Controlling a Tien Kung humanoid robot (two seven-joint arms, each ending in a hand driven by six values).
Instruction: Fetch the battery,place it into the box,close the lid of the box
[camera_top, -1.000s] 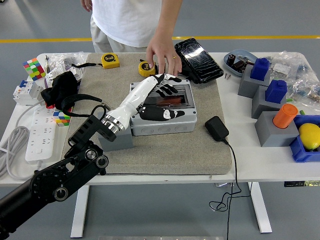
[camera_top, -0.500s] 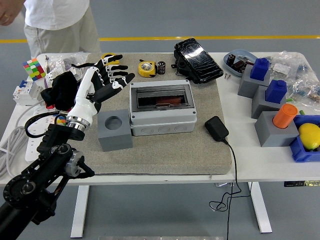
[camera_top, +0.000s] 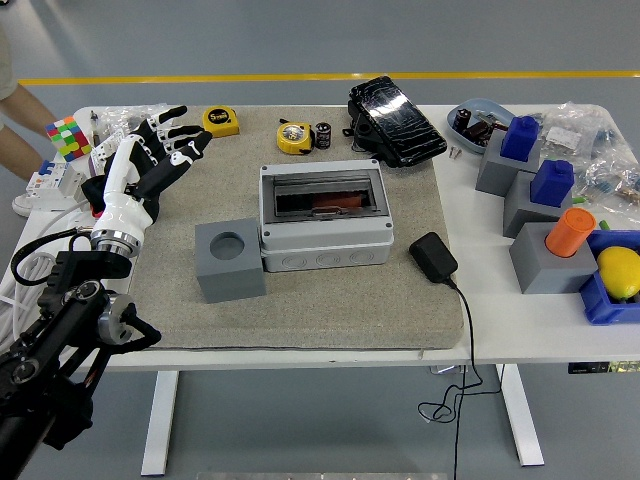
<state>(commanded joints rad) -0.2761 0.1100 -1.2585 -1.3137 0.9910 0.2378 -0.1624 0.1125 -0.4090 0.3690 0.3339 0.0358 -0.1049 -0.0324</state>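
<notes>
On the white desk (camera_top: 520, 320), over a grey mat, the left hand (camera_top: 150, 160) has been drawn back to the left edge, fingers spread and empty. The box (camera_top: 322, 220) is left lid-down; a battery (camera_top: 323, 135) stands beyond it, so closing appears done.

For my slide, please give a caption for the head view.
Left hand open above the table's left side, away from the grey box; battery lies behind it.

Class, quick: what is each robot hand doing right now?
Left robot hand: open, fingers spread, holding nothing, over the table's left side.
Right robot hand: not in view.
</notes>
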